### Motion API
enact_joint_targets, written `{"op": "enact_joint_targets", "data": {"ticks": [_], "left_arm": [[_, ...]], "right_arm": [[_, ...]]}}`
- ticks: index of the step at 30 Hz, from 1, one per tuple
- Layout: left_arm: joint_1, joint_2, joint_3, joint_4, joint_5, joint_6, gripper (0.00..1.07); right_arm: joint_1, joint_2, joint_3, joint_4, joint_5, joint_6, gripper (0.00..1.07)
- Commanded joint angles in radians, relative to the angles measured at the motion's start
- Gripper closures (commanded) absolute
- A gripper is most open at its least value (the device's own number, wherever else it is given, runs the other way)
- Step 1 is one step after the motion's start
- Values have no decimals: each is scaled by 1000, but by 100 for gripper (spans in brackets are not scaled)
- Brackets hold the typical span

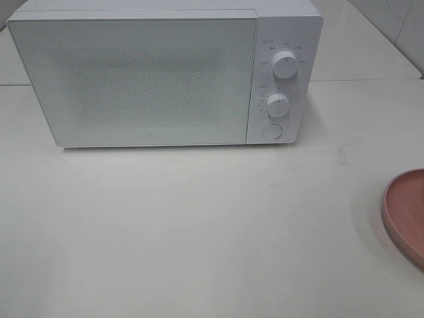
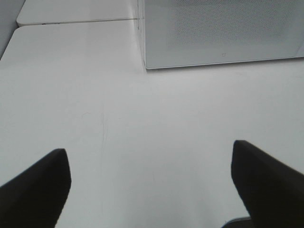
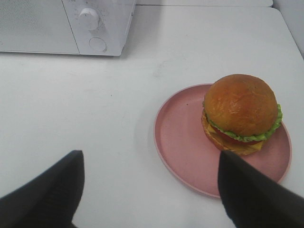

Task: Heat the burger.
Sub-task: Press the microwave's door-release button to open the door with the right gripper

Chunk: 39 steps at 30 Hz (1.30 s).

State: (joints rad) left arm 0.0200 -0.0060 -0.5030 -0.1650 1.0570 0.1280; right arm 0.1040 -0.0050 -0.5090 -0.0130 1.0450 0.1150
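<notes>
The burger (image 3: pixel 241 113), with a glossy brown bun, green lettuce and a cheese edge, sits on a pink round plate (image 3: pixel 180 142) in the right wrist view. In the exterior high view only the plate's rim (image 1: pixel 405 213) shows at the right edge, and the burger is out of that view. My right gripper (image 3: pixel 149 190) is partly open and empty, short of the plate, its dark fingers (image 3: pixel 47 197) spread apart. My left gripper (image 2: pixel 152 183) is open and empty over bare table. The white microwave (image 1: pixel 159 73) stands at the back with its door shut.
The microwave has two white dials (image 1: pixel 285 64) and a round button (image 1: pixel 271 131) on its right panel. A white table (image 1: pixel 199 232) carries everything. A seam between table tops (image 2: pixel 76 21) runs left of the microwave.
</notes>
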Motion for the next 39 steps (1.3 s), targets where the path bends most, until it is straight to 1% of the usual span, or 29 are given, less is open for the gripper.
{"op": "enact_joint_targets", "data": {"ticks": [1, 18, 20, 23, 25, 29, 32, 34, 35, 37, 39], "left_arm": [[1, -24, 3, -8, -17, 0, 23], [1, -24, 3, -8, -17, 0, 23], [1, -24, 3, -8, -17, 0, 23], [1, -24, 3, -8, -17, 0, 23], [1, -24, 3, -8, -17, 0, 23], [1, -24, 3, -8, -17, 0, 23], [1, -24, 3, -8, -17, 0, 23], [1, -24, 3, -8, -17, 0, 23], [1, -24, 3, -8, -17, 0, 23], [1, -24, 3, -8, -17, 0, 23], [1, -24, 3, -8, -17, 0, 23]], "right_arm": [[-4, -24, 1, 2, -9, -8, 32], [-4, -24, -2, 2, -11, -7, 32], [-4, 7, -27, 6, -16, -7, 32], [-4, 51, -38, 6, -29, -7, 32], [-4, 65, -38, 6, -36, -7, 32], [-4, 153, -38, 6, -96, -7, 32], [-4, 172, -38, 5, -112, -7, 32], [-4, 226, -38, 5, -162, -7, 32], [-4, 226, -38, 5, -162, -7, 32], [-4, 299, -38, 5, -232, -7, 32], [-4, 318, -38, 5, -252, -7, 32]]}}
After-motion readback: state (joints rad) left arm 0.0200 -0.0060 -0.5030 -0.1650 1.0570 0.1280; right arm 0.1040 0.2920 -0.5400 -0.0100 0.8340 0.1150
